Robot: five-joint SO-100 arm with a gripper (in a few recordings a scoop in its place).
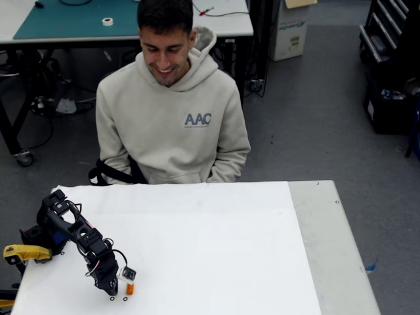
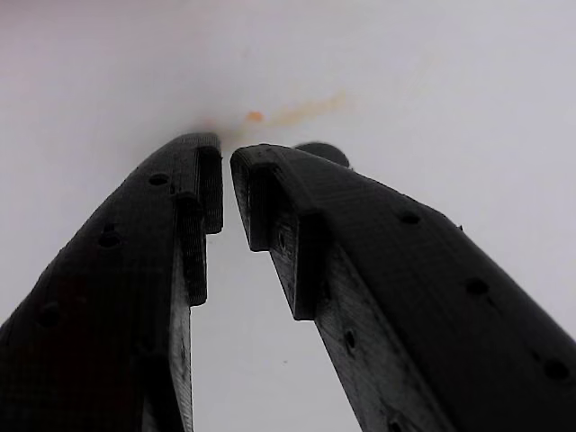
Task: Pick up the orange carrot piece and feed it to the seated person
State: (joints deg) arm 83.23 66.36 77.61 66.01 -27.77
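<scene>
The orange carrot piece (image 1: 130,288) lies on the white tabletop (image 1: 216,249) near its front-left corner in the fixed view, just to the right of the black gripper (image 1: 115,293), which points down at the surface with its tip close beside the piece. Whether they touch cannot be told from this angle. Small dark ring marks dot the tabletop right by the gripper's tip. In the wrist view the two black fingers (image 2: 297,234) stand with a narrow gap between their tips and nothing held between them; beyond the tips a faint orange smear (image 2: 288,113) streaks the pale surface.

The black arm (image 1: 69,226) reaches in from the left edge of the tabletop, thin wires looping along it, with a small white and black part (image 1: 127,273) at the wrist just above the carrot piece. A yellow clamp (image 1: 25,252) sits at the arm's base by the table edge.

The seated person (image 1: 172,111), in a beige hooded sweatshirt with "AAC" on the chest, sits at the far side of the tabletop, well apart from the carrot piece, head bowed toward the surface. The white sheet covers most of the tabletop, leaving a grey strip (image 1: 328,243) bare along the right.

Behind the person stands a workbench with a teal mat (image 1: 79,20) and a roll of tape (image 1: 107,21); cables trail on the grey floor (image 1: 315,111), and a cardboard box (image 1: 291,29) rests further right.
</scene>
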